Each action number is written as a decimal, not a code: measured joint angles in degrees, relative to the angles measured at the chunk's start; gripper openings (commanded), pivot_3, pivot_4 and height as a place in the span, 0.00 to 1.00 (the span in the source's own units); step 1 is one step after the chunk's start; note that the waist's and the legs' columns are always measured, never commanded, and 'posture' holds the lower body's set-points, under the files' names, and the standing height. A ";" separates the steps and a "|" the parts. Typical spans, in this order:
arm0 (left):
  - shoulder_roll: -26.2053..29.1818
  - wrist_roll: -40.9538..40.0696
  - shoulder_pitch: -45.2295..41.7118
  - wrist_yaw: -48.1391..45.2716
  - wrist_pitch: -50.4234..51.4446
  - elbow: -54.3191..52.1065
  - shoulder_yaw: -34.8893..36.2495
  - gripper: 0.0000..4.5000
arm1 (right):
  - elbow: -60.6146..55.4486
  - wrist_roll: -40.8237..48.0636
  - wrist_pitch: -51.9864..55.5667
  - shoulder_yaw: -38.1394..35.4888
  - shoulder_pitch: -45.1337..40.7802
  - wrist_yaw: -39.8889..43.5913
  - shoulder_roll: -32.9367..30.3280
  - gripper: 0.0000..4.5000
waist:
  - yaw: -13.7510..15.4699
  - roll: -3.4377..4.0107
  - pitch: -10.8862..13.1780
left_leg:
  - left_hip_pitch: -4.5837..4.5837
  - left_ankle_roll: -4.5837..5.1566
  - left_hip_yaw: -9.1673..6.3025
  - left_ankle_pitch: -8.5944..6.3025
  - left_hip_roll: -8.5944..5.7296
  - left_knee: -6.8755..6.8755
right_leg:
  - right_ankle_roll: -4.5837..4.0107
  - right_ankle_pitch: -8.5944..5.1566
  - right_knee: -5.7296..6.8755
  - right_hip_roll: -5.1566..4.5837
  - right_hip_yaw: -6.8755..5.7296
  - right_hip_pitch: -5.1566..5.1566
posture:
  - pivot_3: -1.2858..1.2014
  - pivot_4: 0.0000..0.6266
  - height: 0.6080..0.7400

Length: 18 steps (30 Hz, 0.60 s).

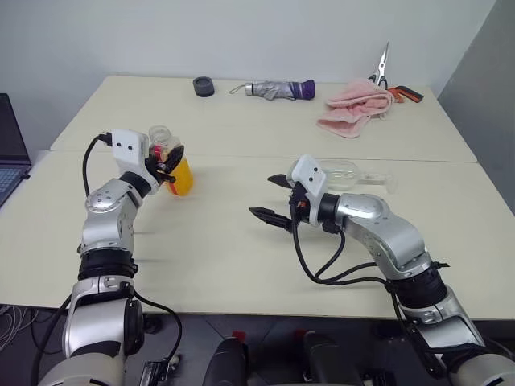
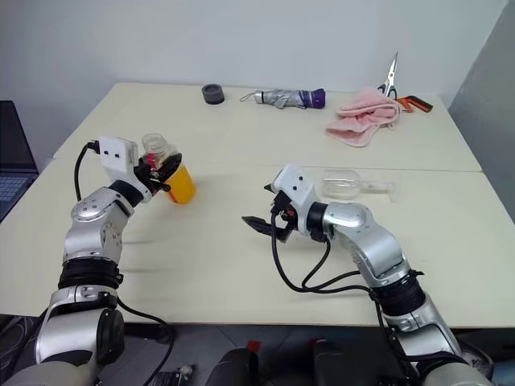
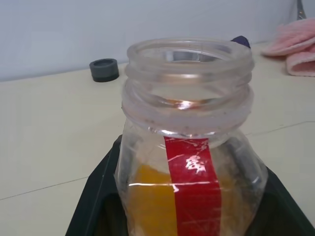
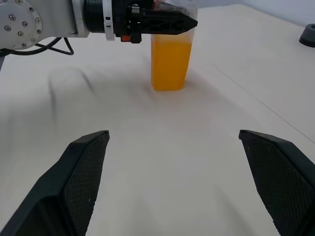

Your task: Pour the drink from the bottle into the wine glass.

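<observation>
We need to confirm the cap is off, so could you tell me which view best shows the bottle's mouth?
The left wrist view: the bottle has an open, capless mouth. Both eye views show it small in the left gripper; the right wrist view shows its orange lower half.

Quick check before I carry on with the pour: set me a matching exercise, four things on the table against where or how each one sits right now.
Things:
1. bottle
2. wine glass
3. pink towel
4. right gripper

States:
A. lying on its side behind the right arm
B. open, holding nothing
C. crumpled at the far edge of the table, by the scissors
D. uncapped, upright, gripped by the left gripper

Pairs: 1-D, 2-A, 3-C, 4-B
</observation>
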 measured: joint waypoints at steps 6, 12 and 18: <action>-0.91 0.14 -0.30 2.03 -0.59 3.71 0.00 0.96 | -0.45 -0.19 0.13 -0.01 0.01 -0.02 0.39 1.00 | -0.02 0.00 0.00 | -0.03 0.00 0.00 0.00 0.00 0.00 | 0.00 0.00 0.00 0.02 -0.01 -0.02 | 0.52 0.24 1.00; -1.09 0.13 2.72 2.56 -3.12 1.53 0.01 0.99 | -2.06 -1.06 0.20 0.12 0.77 -0.04 0.69 1.00 | -0.01 0.00 0.00 | -0.02 0.00 0.01 0.00 0.05 -0.02 | -0.01 0.00 0.00 -0.04 0.03 -0.02 | 0.52 0.24 1.00; -2.16 0.15 11.23 4.89 -4.33 -5.34 0.05 0.99 | -3.81 -3.37 -0.85 0.74 3.90 -0.07 -1.19 1.00 | 0.02 0.00 0.00 | -0.03 0.00 -0.01 0.00 0.11 -0.03 | -0.01 0.00 -0.01 -0.14 0.03 -0.02 | 0.52 0.24 1.00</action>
